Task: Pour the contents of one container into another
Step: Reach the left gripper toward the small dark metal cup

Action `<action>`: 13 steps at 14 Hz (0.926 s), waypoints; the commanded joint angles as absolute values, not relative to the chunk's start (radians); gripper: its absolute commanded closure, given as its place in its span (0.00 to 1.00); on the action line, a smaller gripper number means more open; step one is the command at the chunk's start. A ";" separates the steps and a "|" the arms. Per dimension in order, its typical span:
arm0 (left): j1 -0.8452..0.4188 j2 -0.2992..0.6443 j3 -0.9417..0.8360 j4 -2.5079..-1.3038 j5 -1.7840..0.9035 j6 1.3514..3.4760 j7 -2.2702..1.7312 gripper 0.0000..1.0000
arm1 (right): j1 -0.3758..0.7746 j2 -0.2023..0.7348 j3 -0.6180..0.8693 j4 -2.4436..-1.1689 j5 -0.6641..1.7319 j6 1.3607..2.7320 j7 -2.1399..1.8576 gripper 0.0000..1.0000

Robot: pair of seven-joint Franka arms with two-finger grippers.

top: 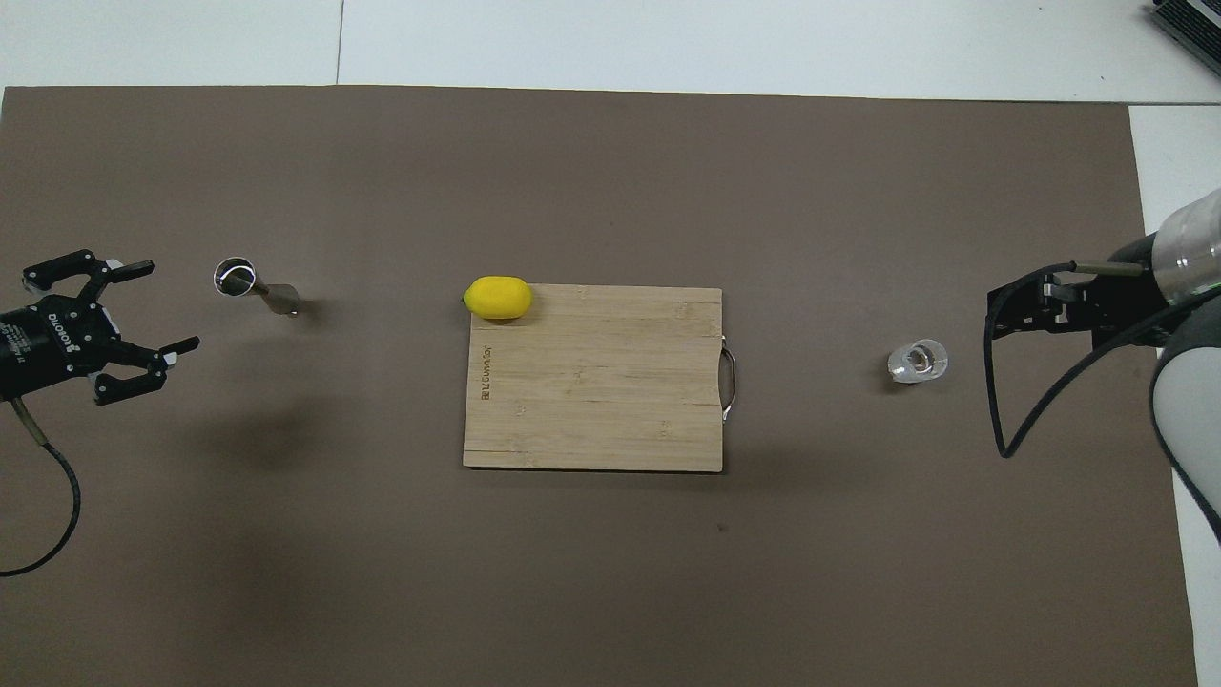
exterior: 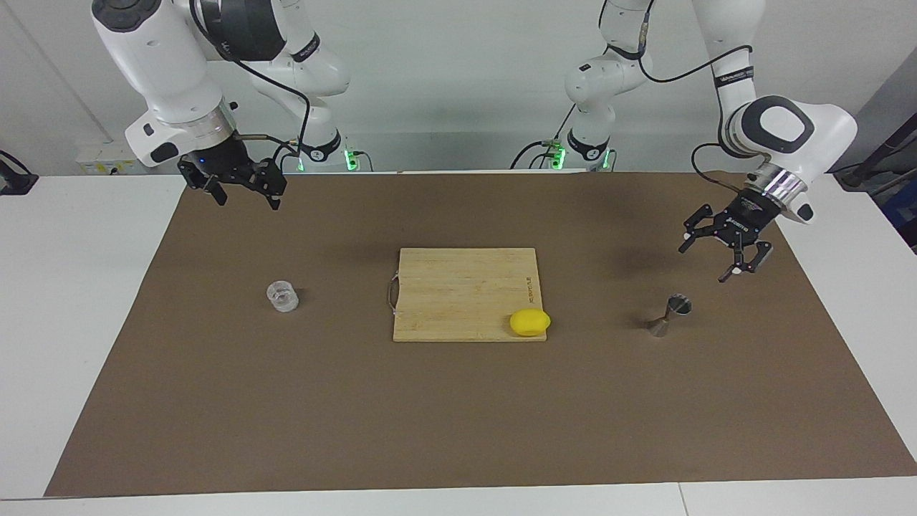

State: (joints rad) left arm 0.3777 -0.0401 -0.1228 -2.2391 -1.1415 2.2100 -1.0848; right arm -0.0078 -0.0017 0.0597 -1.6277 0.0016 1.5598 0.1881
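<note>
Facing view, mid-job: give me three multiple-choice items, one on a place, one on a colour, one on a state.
1. Where is the lemon?
A. on a cutting board corner
B. in the glass cup
C. in a gripper

2. What colour is the mat?
A. green
B. brown
C. red

3. What is the left gripper doing?
A. clamping the jigger
B. open above the mat, holding nothing
C. resting on the board

Key: 1 A, it lies on the cutting board; 2 B, brown throughout; 3 B, the jigger stands untouched.

Cutting board [exterior: 464,294] between glass cup [exterior: 282,296] and jigger [exterior: 669,315]
</note>
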 commanded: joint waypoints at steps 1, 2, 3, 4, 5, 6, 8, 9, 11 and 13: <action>0.390 -0.051 -0.130 -2.313 -1.274 2.238 -1.115 0.00 | -0.025 -0.017 0.064 -1.638 0.023 1.551 0.163 0.00; 0.394 -0.035 -0.130 -2.321 -1.311 2.238 -1.115 0.00 | -0.025 -0.017 0.064 -1.638 0.023 1.551 0.163 0.00; 0.402 -0.019 -0.130 -2.327 -1.334 2.240 -1.114 0.00 | -0.025 -0.017 0.064 -1.638 0.023 1.551 0.163 0.00; 0.402 -0.005 -0.130 -2.327 -1.363 2.247 -1.114 0.00 | -0.025 -0.017 0.064 -1.638 0.023 1.551 0.163 0.00; 0.402 0.012 -0.130 -2.327 -1.386 2.253 -1.112 0.00 | -0.025 -0.017 0.064 -1.638 0.023 1.551 0.163 0.00; 0.402 0.023 -0.130 -2.326 -1.406 2.261 -1.109 0.00 | -0.025 -0.017 0.064 -1.638 0.023 1.551 0.163 0.00; 0.402 0.052 -0.130 -2.321 -1.449 2.285 -1.104 0.00 | -0.025 -0.017 0.064 -1.638 0.023 1.551 0.163 0.00; 0.396 0.067 -0.130 -2.316 -1.463 2.298 -1.103 0.00 | -0.025 -0.017 0.064 -1.638 0.023 1.551 0.163 0.00; 0.391 0.084 -0.130 -2.313 -1.479 2.306 -1.100 0.00 | -0.025 -0.017 0.064 -1.638 0.023 1.551 0.163 0.00; 0.391 0.092 -0.130 -2.304 -1.480 2.306 -1.100 0.00 | -0.025 -0.017 0.064 -1.638 0.023 1.551 0.163 0.00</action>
State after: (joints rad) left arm 0.3887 0.0760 -0.1224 -2.3212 -1.4579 2.2853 -1.0976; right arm -0.0078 -0.0018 0.0597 -1.6276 0.0016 1.5598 0.1881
